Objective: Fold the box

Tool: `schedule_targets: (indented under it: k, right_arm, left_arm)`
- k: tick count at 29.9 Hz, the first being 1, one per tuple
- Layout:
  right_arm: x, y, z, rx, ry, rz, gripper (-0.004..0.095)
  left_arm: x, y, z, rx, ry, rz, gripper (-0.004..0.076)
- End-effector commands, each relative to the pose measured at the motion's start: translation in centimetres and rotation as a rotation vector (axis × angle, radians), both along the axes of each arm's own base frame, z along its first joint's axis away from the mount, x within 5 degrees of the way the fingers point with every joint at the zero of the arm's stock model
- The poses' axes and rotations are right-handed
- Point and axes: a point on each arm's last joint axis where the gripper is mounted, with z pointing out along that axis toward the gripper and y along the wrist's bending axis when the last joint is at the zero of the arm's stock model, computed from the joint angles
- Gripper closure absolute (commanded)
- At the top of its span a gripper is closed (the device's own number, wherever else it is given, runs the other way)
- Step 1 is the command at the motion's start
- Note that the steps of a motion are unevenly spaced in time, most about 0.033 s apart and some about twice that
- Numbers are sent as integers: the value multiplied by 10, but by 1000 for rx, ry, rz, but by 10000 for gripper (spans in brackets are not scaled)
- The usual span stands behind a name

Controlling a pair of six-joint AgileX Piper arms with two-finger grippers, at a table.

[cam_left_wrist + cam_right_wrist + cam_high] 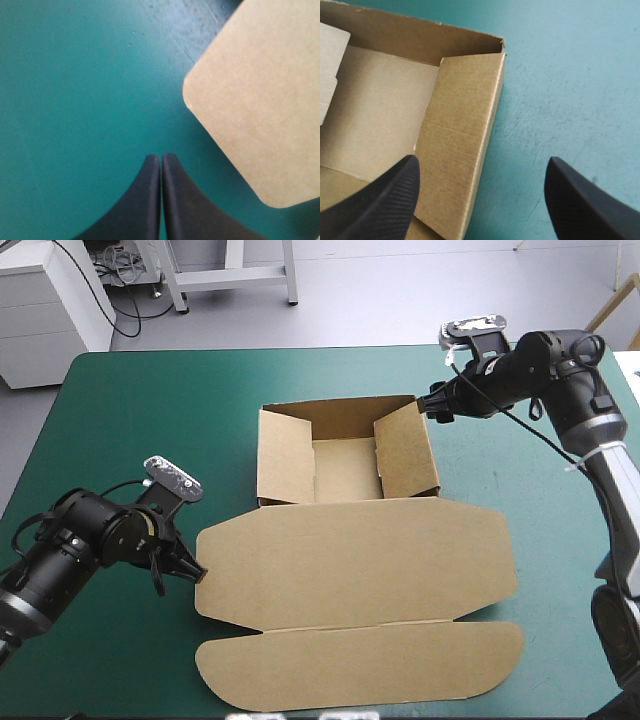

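Note:
The brown box (347,475) stands mid-table as an open tray with its walls raised, and its lid (355,570) lies flat toward the near edge. My right gripper (430,405) hovers open at the tray's far right corner, straddling the right wall (465,150); one finger is over the inside, the other over the teal-green cover. My left gripper (192,568) is shut, its tip beside the lid's left rounded corner (192,100), not touching the board and holding nothing.
The lid's front flap (360,665) reaches close to the table's near edge. Bare teal-green cover (150,420) lies left of the tray and along the far side.

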Motion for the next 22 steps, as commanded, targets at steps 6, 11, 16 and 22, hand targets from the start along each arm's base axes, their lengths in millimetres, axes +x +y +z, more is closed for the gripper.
schedule_targets:
  k: [6,11,16,22]
  right_arm:
    - [32,9,-32,49,63,5,329]
    - [49,14,-66,52,156,6,389]
    - [59,19,-91,53,223,26,430]
    - [63,20,-101,40,244,44,506]
  left_arm:
    - [-11,3,-9,-38,-44,11,734]
    - [-10,3,-8,-40,-50,10,734]
    - [-10,3,-8,-41,-51,9,734]
    - [-10,3,-8,-43,-51,10,734]
